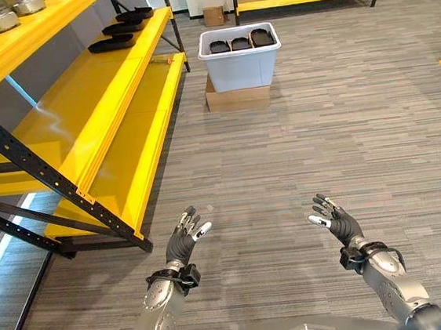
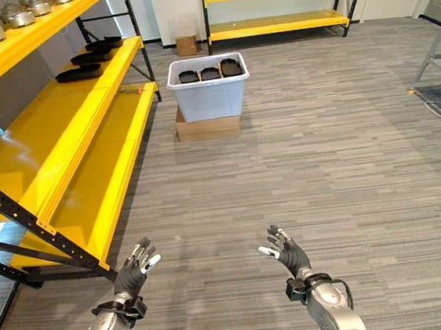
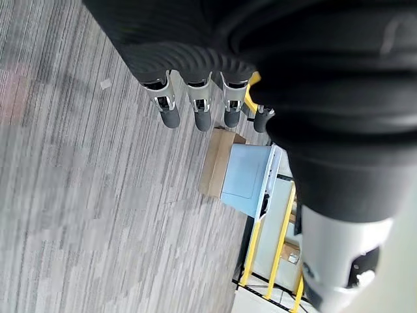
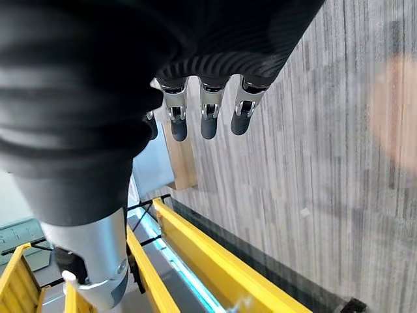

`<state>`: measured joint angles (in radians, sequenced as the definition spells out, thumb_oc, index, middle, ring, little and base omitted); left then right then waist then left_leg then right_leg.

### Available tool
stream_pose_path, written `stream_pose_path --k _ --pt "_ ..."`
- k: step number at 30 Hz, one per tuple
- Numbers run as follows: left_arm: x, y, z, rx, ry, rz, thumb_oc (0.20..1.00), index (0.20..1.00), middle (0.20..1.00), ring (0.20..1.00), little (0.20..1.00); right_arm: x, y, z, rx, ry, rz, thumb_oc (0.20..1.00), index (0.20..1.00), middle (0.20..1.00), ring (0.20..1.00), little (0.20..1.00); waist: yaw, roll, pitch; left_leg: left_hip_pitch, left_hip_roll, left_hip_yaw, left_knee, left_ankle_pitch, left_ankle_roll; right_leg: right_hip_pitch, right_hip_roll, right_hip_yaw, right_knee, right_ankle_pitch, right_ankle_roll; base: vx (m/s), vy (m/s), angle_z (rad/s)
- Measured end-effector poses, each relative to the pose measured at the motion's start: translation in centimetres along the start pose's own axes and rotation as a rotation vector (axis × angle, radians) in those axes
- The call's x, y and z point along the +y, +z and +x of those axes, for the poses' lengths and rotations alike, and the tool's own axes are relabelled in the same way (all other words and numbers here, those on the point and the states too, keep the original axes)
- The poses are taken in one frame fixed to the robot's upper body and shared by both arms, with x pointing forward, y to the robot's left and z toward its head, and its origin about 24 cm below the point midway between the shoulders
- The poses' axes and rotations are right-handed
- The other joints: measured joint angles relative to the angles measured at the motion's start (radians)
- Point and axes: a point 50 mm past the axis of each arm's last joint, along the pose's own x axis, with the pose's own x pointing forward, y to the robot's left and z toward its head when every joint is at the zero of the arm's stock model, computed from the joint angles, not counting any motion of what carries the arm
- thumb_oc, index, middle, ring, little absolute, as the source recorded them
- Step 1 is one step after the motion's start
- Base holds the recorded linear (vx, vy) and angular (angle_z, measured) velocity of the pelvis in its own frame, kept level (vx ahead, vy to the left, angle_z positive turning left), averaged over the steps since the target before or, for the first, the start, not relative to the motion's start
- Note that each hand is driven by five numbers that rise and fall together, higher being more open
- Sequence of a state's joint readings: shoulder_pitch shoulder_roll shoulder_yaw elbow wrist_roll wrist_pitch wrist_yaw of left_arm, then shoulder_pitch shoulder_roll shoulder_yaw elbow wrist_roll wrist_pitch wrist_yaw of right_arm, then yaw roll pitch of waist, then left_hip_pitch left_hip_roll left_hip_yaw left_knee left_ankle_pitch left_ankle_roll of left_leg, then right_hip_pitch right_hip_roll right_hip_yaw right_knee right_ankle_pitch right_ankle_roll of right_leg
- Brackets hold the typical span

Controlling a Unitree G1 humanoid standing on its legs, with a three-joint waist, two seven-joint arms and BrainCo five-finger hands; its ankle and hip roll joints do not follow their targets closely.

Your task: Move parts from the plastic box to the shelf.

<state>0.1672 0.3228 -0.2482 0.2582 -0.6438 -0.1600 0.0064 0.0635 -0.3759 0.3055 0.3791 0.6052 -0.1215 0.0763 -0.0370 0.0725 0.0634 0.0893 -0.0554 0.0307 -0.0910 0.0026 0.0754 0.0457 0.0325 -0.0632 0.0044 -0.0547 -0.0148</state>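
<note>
A pale plastic box point(image 1: 240, 62) stands on a flat cardboard carton point(image 1: 237, 98) some way ahead on the floor, with three black parts point(image 1: 241, 42) lying in its top. The yellow shelf point(image 1: 80, 109) runs along my left, and several black parts point(image 1: 119, 30) lie on its middle level at the far end. My left hand point(image 1: 186, 238) and right hand point(image 1: 333, 218) hang low in front of me, both open and empty, far short of the box. In the left wrist view the box point(image 3: 247, 177) shows past the fingers point(image 3: 199, 111).
Metal round parts point(image 1: 0, 16) sit on the yellow shelf's top level. A second yellow rack point(image 2: 275, 9) stands at the far wall, with a small cardboard box point(image 1: 213, 15) on the floor near it. Grey striped carpet point(image 1: 321, 146) lies between me and the plastic box.
</note>
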Motion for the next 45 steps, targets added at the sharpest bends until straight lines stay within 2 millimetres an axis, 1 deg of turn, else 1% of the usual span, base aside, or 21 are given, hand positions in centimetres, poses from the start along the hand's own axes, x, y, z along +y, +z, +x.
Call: stream_pose_path --k 6,8,9,11,13,14,16,17,21,22,24,29,31,34,35,36,37,38,39,41,45 --pt "-0.2 1.1 0.8 -0.036 -0.011 0.013 1.0 1.0 1.0 1.0 1.0 0.3 -0.4 -0.1 0.019 0.012 0.0 1.0 1.0 1.0 1.0 1.0 -0.007 -0.007 0.039 0.006 -0.031 -0.015 0.015 -0.001 0.028 -0.115 -0.046 -0.006 0.281 -0.117 0.027 0.02 0.211 0.07" --pt "-0.2 1.4 1.0 -0.046 -0.014 0.02 1.0 1.0 1.0 1.0 1.0 0.3 -0.4 -0.1 0.022 0.013 0.001 1.0 1.0 1.0 1.0 1.0 -0.01 -0.01 0.072 0.013 -0.04 -0.015 0.035 -0.009 0.041 -0.189 -0.068 -0.007 0.456 -0.134 0.051 0.03 0.174 0.08" --pt "-0.1 1.6 1.1 -0.051 -0.013 0.025 1.0 1.0 1.0 1.0 1.0 0.4 -0.5 -0.1 0.023 0.015 0.003 1.0 1.0 1.0 1.0 1.0 -0.009 -0.017 0.09 0.012 -0.048 -0.008 0.049 -0.03 0.071 -0.254 -0.09 -0.018 0.57 -0.134 0.07 0.06 0.159 -0.08" --pt "-0.1 1.4 1.0 -0.045 -0.01 0.02 1.0 1.0 1.0 1.0 1.0 0.4 -0.5 -0.1 0.024 0.015 0.004 1.0 1.0 1.0 1.0 1.0 -0.009 -0.011 0.103 0.011 -0.054 0.005 0.061 -0.043 0.083 -0.323 -0.131 -0.038 0.629 -0.135 0.077 0.13 0.04 -0.2" --pt "0.0 1.4 0.9 -0.047 -0.007 0.022 1.0 1.0 1.0 1.0 1.0 0.5 -0.5 -0.1 0.027 0.019 0.006 1.0 1.0 1.0 1.0 1.0 -0.016 -0.013 0.107 0.011 -0.058 0.006 0.065 -0.055 0.087 -0.384 -0.147 -0.027 0.595 -0.126 0.094 0.23 -0.001 -0.27" --pt "0.0 1.6 1.0 -0.049 -0.01 0.027 1.0 1.0 1.0 1.0 1.0 0.6 -0.5 -0.1 0.026 0.023 0.015 1.0 1.0 1.0 1.0 1.0 -0.022 -0.01 0.106 0.006 -0.044 0.004 0.068 -0.06 0.083 -0.397 -0.129 -0.022 0.476 -0.108 0.118 0.24 -0.047 -0.11" --pt "0.0 2.0 1.3 -0.062 -0.016 0.036 1.0 1.0 1.0 1.0 1.0 0.5 -0.8 -0.3 0.033 0.019 0.017 1.0 1.0 1.0 1.0 1.0 -0.038 -0.037 0.109 0.01 -0.043 -0.009 0.065 -0.071 0.075 -0.407 -0.108 -0.026 0.312 -0.058 0.137 0.2 -0.038 0.12" --pt "-0.1 2.4 1.6 -0.072 -0.022 0.04 1.0 1.0 1.0 1.0 1.0 0.6 -0.8 -0.3 0.033 0.019 0.019 1.0 1.0 1.0 1.0 1.0 -0.045 -0.061 0.108 0.008 -0.042 -0.017 0.065 -0.082 0.065 -0.409 -0.103 -0.022 0.139 -0.006 0.146 0.15 -0.038 0.22" --pt "-0.2 1.8 1.3 -0.058 -0.022 0.053 1.0 1.0 1.0 1.0 1.0 0.6 -0.9 -0.4 0.035 0.016 0.024 1.0 1.0 1.0 1.0 1.0 -0.058 -0.095 0.093 0.059 -0.034 -0.069 0.049 -0.137 0.021 -0.37 -0.117 -0.036 0.018 0.069 0.147 0.37 -0.119 0.4" --pt "-0.6 1.4 1.2 -0.051 -0.025 0.049 1.0 1.0 1.0 1.0 1.0 0.3 -1.0 -0.5 0.038 0.004 0.021 1.0 1.0 1.0 1.0 1.0 -0.06 -0.07 0.079 0.08 0.002 -0.1 0.042 -0.162 0.007 -0.368 -0.093 -0.045 0.058 0.113 0.149 0.3 -0.101 0.6" --pt "-1.5 1.2 1.4 -0.05 -0.054 0.046 1.0 1.0 1.0 1.0 1.0 -0.3 -1.3 -1.0 0.055 -0.01 0.01 1.0 1.0 1.0 1.0 1.0 -0.083 -0.027 0.049 0.12 0.072 -0.149 0.019 -0.183 -0.019 -0.354 -0.035 -0.046 0.103 0.113 0.148 0.43 -0.159 0.93" --pt "-1.6 1.4 1.5 -0.058 -0.063 0.06 1.0 1.0 1.0 1.0 1.0 -1.2 0.9 -0.3 -0.02 -0.023 0.005 1.0 1.0 1.0 1.0 1.0 -0.08 -0.032 0.024 0.101 0.131 -0.146 0.205 -0.209 -0.08 -0.305 0.022 -0.1 0.169 0.037 0.025 0.41 -0.165 0.27" --pt "-1.7 1.3 1.4 -0.053 -0.066 0.06 1.0 1.0 1.0 1.0 1.0 -1.4 0.9 -0.4 -0.021 -0.025 0.001 1.0 1.0 1.0 1.0 1.0 -0.083 -0.029 0.016 0.097 0.143 -0.153 0.254 -0.211 -0.111 -0.284 0.034 -0.109 0.169 0.019 0.007 0.32 -0.157 0.07" --pt "-1.4 1.2 1.2 -0.041 -0.073 0.078 1.0 1.0 1.0 1.0 1.0 -1.9 0.2 -1.2 0.016 -0.032 -0.017 1.0 1.0 1.0 1.0 1.0 -0.081 -0.047 -0.018 0.011 0.15 -0.158 0.524 -0.202 -0.181 -0.211 0.071 -0.108 0.122 0.001 -0.031 0.32 -0.206 -0.05" --pt "-1.3 1.2 1.1 -0.039 -0.07 0.082 1.0 1.0 1.0 1.0 1.0 -2.0 0.1 -1.3 0.021 -0.032 -0.019 1.0 1.0 1.0 1.0 1.0 -0.07 -0.05 -0.025 -0.038 0.145 -0.171 0.632 -0.173 -0.21 -0.193 0.08 -0.106 0.115 -0.008 -0.051 0.15 -0.16 -0.13" --pt "-1.3 1.4 1.3 -0.049 -0.074 0.084 1.0 1.0 1.0 1.0 1.0 -2.2 -0.2 -1.6 0.028 -0.038 -0.019 1.0 1.0 1.0 1.0 1.0 -0.064 -0.067 -0.026 -0.136 0.128 -0.186 0.82 -0.096 -0.248 -0.174 0.086 -0.093 0.103 -0.005 -0.087 0.2 -0.205 -0.22" --pt "-1.5 1.5 1.3 -0.054 -0.079 0.084 1.0 1.0 1.0 1.0 1.0 -2.2 -0.3 -1.7 0.033 -0.041 -0.018 1.0 1.0 1.0 1.0 1.0 -0.051 -0.081 -0.025 -0.218 0.106 -0.2 0.983 -0.019 -0.253 -0.17 0.087 -0.089 0.098 0.01 -0.117 0.19 -0.151 -0.24" --pt "-1.3 1.4 1.1 -0.045 -0.074 0.088 1.0 1.0 1.0 1.0 1.0 -1.9 -0.5 -1.7 0.037 -0.03 -0.015 1.0 1.0 1.0 1.0 1.0 -0.042 -0.101 -0.024 -0.303 0.087 -0.214 1.077 -0.018 -0.241 -0.141 0.091 -0.074 0.081 -0.005 -0.139 0.34 -0.171 -0.29" --pt "-1.3 1.4 1.2 -0.046 -0.08 0.093 1.0 1.0 1.0 1.0 1.0 -1.8 -0.6 -1.7 0.04 -0.032 -0.012 1.0 1.0 1.0 1.0 1.0 -0.025 -0.115 -0.015 -0.368 0.067 -0.177 1.11 -0.047 -0.189 -0.127 0.084 -0.053 0.077 -0.01 -0.163 0.22 -0.044 -0.34" --pt "-1.2 1.3 1.1 -0.039 -0.07 0.089 1.0 1.0 1.0 1.0 1.0 -1.7 0.0 -1.3 0.016 -0.034 -0.009 1.0 1.0 1.0 1.0 1.0 0.005 -0.151 0.031 -0.425 0.022 -0.121 0.963 -0.109 -0.139 -0.073 0.05 -0.019 0.043 0.013 -0.153 0.27 0.027 -0.44" --pt "-0.3 0.4 0.2 -0.009 -0.039 0.09 1.0 1.0 1.0 1.0 1.0 -1.9 -0.2 -1.5 0.019 -0.041 -0.01 1.0 1.0 1.0 1.0 1.0 0.02 -0.123 0.045 -0.457 0.034 -0.086 0.469 -0.081 -0.117 0.046 0.062 0.009 -0.034 -0.016 -0.104 0.33 0.064 -0.14"
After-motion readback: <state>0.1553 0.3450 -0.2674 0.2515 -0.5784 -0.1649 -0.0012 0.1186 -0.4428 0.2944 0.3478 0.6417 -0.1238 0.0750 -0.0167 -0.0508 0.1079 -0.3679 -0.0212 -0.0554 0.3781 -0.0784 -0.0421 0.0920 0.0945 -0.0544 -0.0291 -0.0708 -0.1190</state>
